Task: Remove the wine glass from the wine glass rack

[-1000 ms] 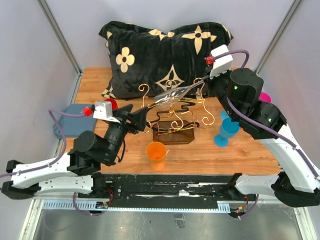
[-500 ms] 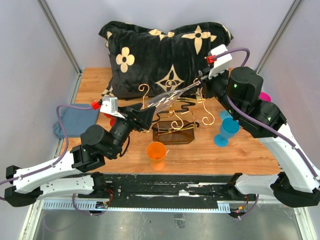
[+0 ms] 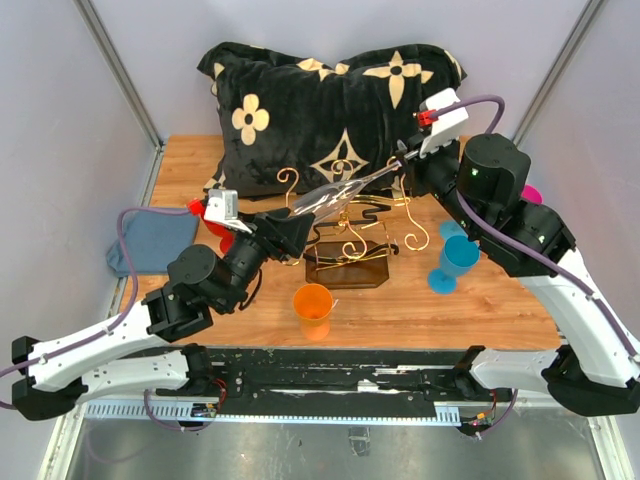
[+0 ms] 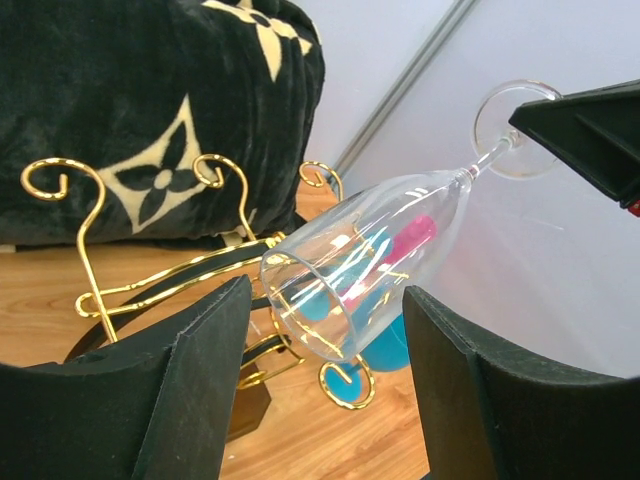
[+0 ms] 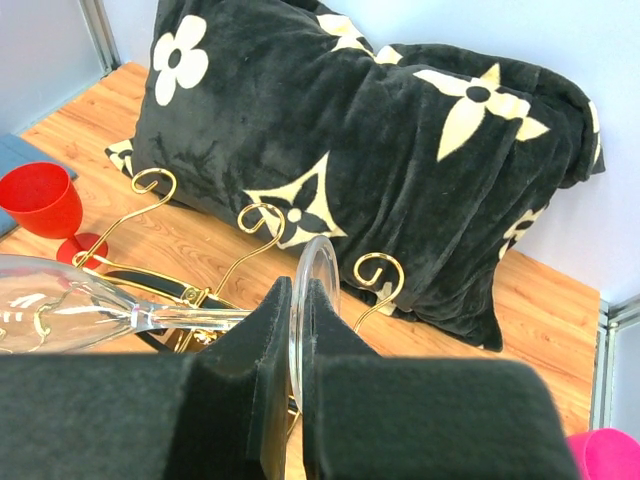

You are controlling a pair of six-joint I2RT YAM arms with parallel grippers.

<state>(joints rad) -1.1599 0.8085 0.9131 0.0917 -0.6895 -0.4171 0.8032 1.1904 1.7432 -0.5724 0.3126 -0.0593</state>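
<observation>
Pinching the foot (image 5: 318, 262), your right jaws hold the light, brittle glass (image 3: 325, 200) above the rack (image 3: 350, 250); left jaws gape beside its slick bowl (image 4: 350, 265).

The pink cup (image 3: 531, 193) peeks from behind the right arm; the left arm hides most of the red cup (image 3: 227, 241); in the right wrist view the wine glass (image 5: 60, 305) runs off the left edge.

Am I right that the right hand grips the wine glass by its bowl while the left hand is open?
No: the right hand grips the wine glass by its foot, as the right wrist view shows; the left hand is open.
</observation>
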